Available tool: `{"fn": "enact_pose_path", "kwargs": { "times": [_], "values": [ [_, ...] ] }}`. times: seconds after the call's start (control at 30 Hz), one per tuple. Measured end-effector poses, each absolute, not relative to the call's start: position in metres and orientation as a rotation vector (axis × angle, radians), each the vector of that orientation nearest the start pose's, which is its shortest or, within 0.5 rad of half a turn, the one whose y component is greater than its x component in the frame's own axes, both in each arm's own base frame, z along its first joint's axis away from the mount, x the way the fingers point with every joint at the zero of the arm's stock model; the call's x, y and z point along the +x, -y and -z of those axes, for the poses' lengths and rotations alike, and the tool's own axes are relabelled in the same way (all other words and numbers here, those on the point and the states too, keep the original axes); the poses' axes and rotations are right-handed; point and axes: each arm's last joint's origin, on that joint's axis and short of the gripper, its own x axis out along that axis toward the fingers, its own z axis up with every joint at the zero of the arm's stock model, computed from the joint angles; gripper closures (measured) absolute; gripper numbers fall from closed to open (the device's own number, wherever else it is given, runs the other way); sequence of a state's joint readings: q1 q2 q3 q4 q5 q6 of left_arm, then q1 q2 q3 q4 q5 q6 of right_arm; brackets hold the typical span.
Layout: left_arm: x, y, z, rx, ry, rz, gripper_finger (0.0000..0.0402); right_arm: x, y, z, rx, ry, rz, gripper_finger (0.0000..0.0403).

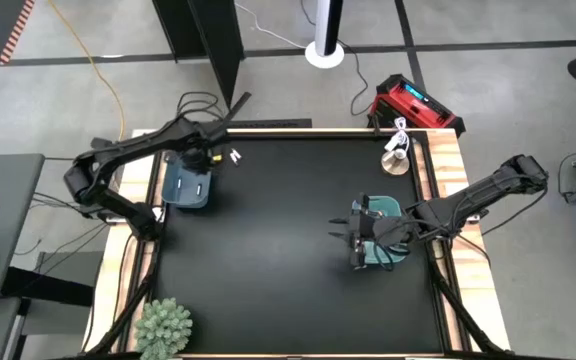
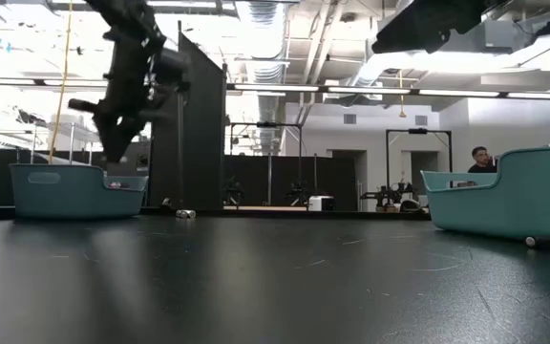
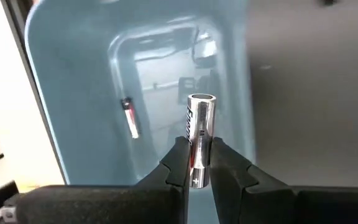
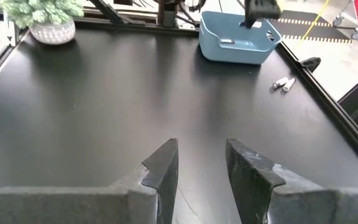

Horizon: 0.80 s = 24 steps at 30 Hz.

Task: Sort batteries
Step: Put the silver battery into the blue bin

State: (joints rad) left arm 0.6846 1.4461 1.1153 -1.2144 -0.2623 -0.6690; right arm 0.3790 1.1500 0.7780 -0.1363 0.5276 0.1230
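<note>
Left gripper: mine, clamped on a silver battery above the teal bin.
Right gripper: mine, fingers apart, holding nothing.

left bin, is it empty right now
No, one small battery already lies on the floor of the left bin, seen in the left wrist view.

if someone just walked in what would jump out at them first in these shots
Most striking is the left gripper pinching a silver battery upright over the left teal bin, where another battery already lies. Two more loose batteries sit on the black table near that bin. The right gripper hangs open and empty by the right teal bin.
</note>
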Motion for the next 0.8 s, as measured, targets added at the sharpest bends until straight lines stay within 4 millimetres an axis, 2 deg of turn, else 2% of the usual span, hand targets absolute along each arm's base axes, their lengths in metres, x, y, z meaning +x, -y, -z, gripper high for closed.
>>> {"fn": "enact_pose_path", "kwargs": {
  "times": [0.13, 0.3, 0.57, 0.8],
  "values": [
    [0.170, -0.163, -0.227, -0.856, -1.287, -1.296, 0.0369, 0.232, -0.077, -0.267, -0.098, -0.439, 0.173, 0.0253],
    [0.164, -0.167, -0.217, -0.869, -1.282, -1.310, 0.0365, 0.232, -0.077, -0.267, -0.097, -0.437, 0.172, 0.0253],
    [0.164, -0.168, -0.217, -0.864, -1.273, -1.313, 0.0272, 0.232, -0.077, -0.267, -0.098, -0.437, 0.173, 0.0253],
    [0.164, -0.169, -0.218, -0.843, -1.284, -1.297, 0.0249, 0.232, -0.077, -0.267, -0.098, -0.437, 0.172, 0.0253]
  ]
}}
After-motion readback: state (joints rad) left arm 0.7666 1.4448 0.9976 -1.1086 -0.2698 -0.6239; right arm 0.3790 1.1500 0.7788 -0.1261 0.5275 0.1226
